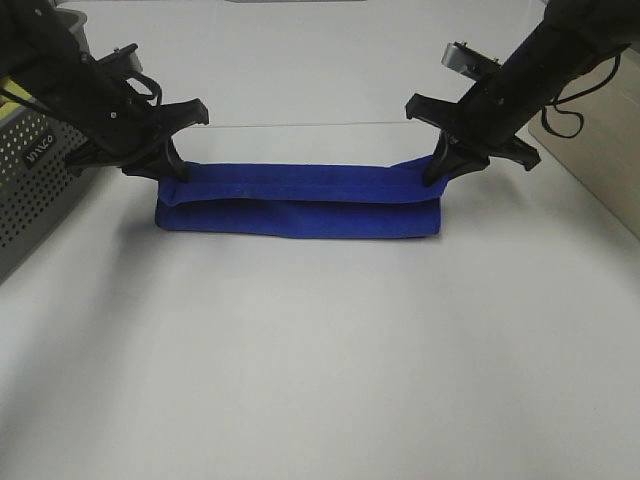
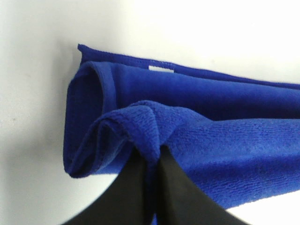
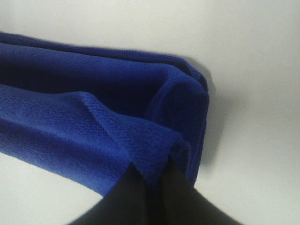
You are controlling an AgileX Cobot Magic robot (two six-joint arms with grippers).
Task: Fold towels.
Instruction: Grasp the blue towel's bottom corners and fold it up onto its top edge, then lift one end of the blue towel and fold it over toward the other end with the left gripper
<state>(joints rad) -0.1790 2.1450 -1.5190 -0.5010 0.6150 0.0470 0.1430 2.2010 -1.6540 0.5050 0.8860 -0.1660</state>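
The left gripper (image 2: 154, 157) is clamped on a bunched corner of the towel (image 1: 300, 205), with the cloth squeezed between its two black fingers. The right gripper (image 3: 165, 163) pinches the other end the same way. Each holds the top layer at the far long edge, slightly raised off the layers below. Whether one ply or two sits in each pinch is hard to tell from these views.

The towel lies across the middle of the table (image 1: 320, 380), between the arms, as a long narrow band several layers deep. A small white tag (image 2: 161, 69) shows on the far long edge near the left end.

By my reading the lengthwise folding is largely done. The held edge has yet to be laid flat and let go. After that the band would probably need folding across its length to make a compact stack.

The table is plain white, smooth and matte. A grey perforated crate (image 1: 25, 185) stands at its left edge near the left arm, and a beige board (image 1: 600, 165) lies at the right edge.
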